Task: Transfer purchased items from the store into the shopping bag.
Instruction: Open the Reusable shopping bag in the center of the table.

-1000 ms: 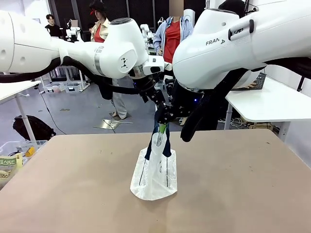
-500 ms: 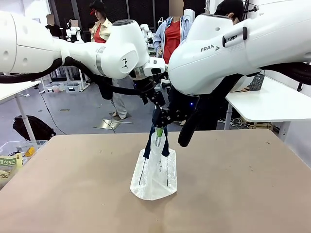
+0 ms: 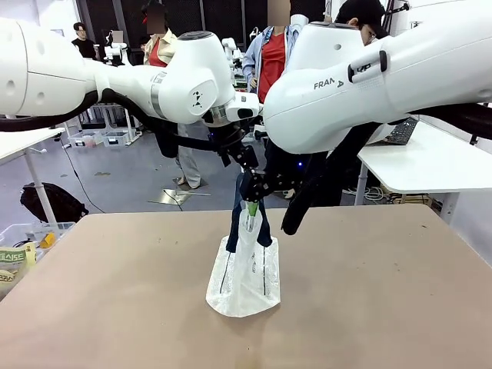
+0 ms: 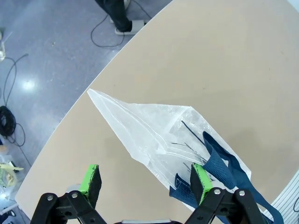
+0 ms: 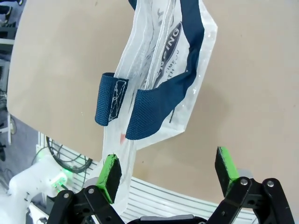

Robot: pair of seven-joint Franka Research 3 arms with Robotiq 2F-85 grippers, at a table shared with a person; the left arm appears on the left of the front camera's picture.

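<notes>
The front camera sits on the robot's side of the table (image 3: pixel 115 323), between the two arms, looking forward and down across it into the room from a little way back. The wrist cameras ride behind the left gripper (image 4: pixel 145 179) and the right gripper (image 5: pixel 169 171), both aimed steeply down at the tabletop from close in. All three take in the shopping bag (image 3: pixel 244 280) and the surface around it.

The tan table (image 3: pixel 115 307) bears the shopping bag (image 3: pixel 244 280) — whitish, crinkly — its base near the middle.
</notes>
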